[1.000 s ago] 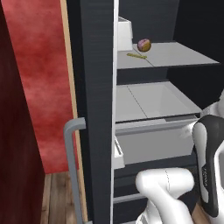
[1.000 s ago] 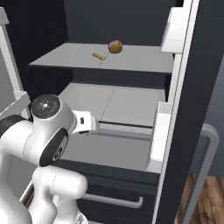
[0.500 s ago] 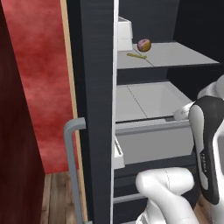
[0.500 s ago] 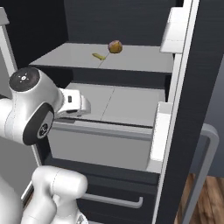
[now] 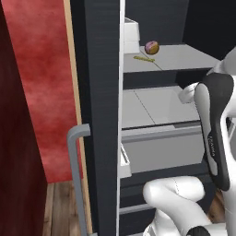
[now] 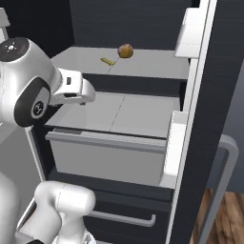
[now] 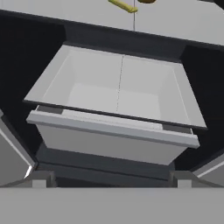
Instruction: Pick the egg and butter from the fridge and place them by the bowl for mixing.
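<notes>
Our gripper [image 7: 112, 181] stands with its jaws spread wide and nothing between them, higher than the pulled-out grey drawer [image 7: 114, 131] and pointed into the fridge [image 6: 143, 26]. We see that drawer's tray bare inside. One shelf [image 6: 157, 64] above it lie both things we want: the egg [image 6: 125, 50], a small rounded lump, and just beside it the butter [image 6: 108, 61], a thin yellow stick lying flat. We judge the egg light but fragile and smooth, so we would close gently across its middle, where the rounded sides give the pads most to bear on; squeezed hard it may crack or squirt out. The butter looks soft and slick, so we would take it across its narrow width near the middle, lightly. The white door bins [image 6: 191, 33] look bare as far as we can tell.
</notes>
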Motion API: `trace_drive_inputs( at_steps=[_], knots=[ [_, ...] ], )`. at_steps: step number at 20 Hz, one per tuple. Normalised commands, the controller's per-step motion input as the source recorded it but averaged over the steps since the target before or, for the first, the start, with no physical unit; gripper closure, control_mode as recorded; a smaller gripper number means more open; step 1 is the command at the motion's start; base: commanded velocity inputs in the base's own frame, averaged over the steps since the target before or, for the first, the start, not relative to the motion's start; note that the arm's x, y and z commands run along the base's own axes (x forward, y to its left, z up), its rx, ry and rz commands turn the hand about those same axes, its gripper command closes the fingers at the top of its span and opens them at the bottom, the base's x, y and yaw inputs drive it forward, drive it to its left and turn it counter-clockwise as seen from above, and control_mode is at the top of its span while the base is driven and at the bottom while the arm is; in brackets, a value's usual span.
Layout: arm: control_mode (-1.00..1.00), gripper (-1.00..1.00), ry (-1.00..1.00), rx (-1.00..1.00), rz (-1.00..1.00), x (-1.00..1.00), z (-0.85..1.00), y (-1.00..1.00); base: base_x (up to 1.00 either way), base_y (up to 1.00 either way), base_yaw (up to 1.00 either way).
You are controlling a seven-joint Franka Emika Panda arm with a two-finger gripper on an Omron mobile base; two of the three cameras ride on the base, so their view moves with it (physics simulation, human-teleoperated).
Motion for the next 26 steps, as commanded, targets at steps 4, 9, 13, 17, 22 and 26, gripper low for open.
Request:
trace_drive_inputs(
  at_steps=[4, 9, 13, 17, 22, 26],
  knots=[
    [-1.0, -1.0, -0.04, 0.07, -0.05, 0.27, 0.11, 0.02, 0.0, 0.0, 0.0],
    [-1.0, -1.0, -0.25, 0.18, 0.0, 0.18, 0.01, 0.01, 0.0, 0.0, 0.0],
    [-1.0, -1.0, -0.16, 0.18, 0.0, 0.25, 0.23, 0.01, 0.0, 0.0, 0.0],
    [-1.0, -1.0, -0.05, 0.03, 0.0, 0.32, 0.35, 0.04, 0.0, 0.0, 0.0],
    [-1.0, -1.0, -0.05, 0.0, 0.0, 0.41, 0.29, 0.09, 0.0, 0.0, 0.0],
    [-1.0, -1.0, 0.0, 0.0, 0.01, 0.46, 0.12, 0.0, 0.0, 0.0, 0.0]
  ],
)
